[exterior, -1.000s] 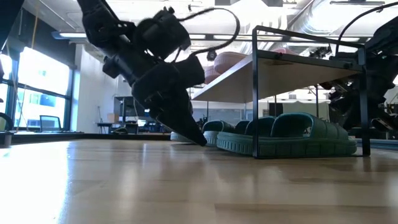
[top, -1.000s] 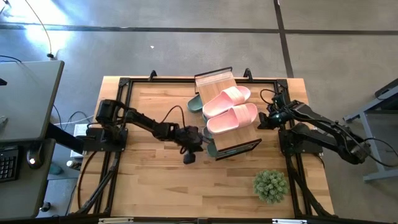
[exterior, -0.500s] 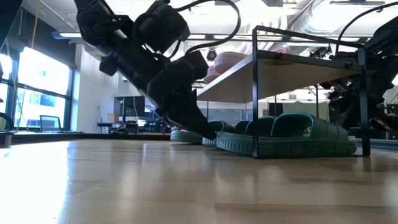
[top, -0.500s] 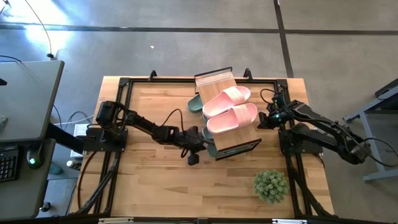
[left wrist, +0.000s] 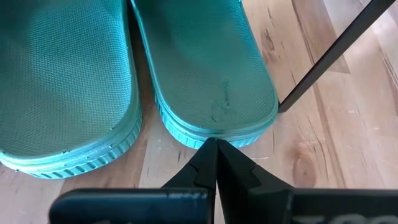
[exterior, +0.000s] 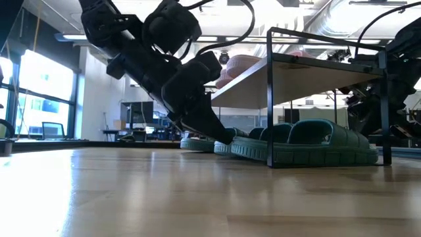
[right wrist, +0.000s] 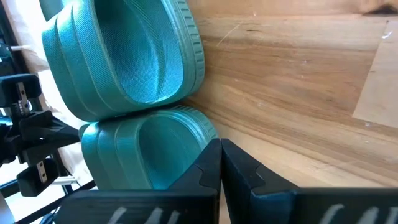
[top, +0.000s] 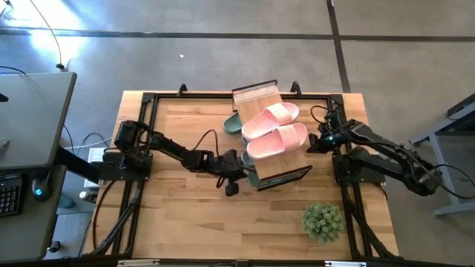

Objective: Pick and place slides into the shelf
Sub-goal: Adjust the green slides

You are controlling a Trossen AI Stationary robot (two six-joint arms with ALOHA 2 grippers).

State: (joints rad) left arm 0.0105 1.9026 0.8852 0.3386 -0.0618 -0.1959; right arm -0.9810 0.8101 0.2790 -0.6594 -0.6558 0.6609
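Down low, left gripper (left wrist: pixel 216 144) with fingers pressed together, nothing between them, tips right at the heel edge of a sage-green slide (left wrist: pixel 205 68); whether touching or just short of it, cannot tell. Second green slide (left wrist: pixel 62 87) lies just beside the first, soles side by side on the wooden table (left wrist: pixel 323 143), next to a thin black leg of the shelf (left wrist: pixel 336 53). From above, left gripper (top: pixel 239 167) sits at the left edge of the shelf (top: pixel 260 95), arm stretched across the table from the left side. Low view shows it angled down steeply, tip (exterior: pixel 227 138) near the green slides (exterior: pixel 316 141) that rest under the shelf's top panel. Pink pair (top: pixel 274 130) lies on the slatted top, side by side, toes pointing toward the right arm. Another green slide (top: pixel 234 124) pokes out from beneath the shelf on its far-left side. Right gripper (right wrist: pixel 219 149) likewise closed and empty, close to the strap ends of two green slides (right wrist: pixel 134 81) on the shelf's right side; from above it sits just beside the right edge of the shelf (top: pixel 315 144). Small potted plant (top: pixel 323 220) stands near the table's front right corner, well apart from both arms
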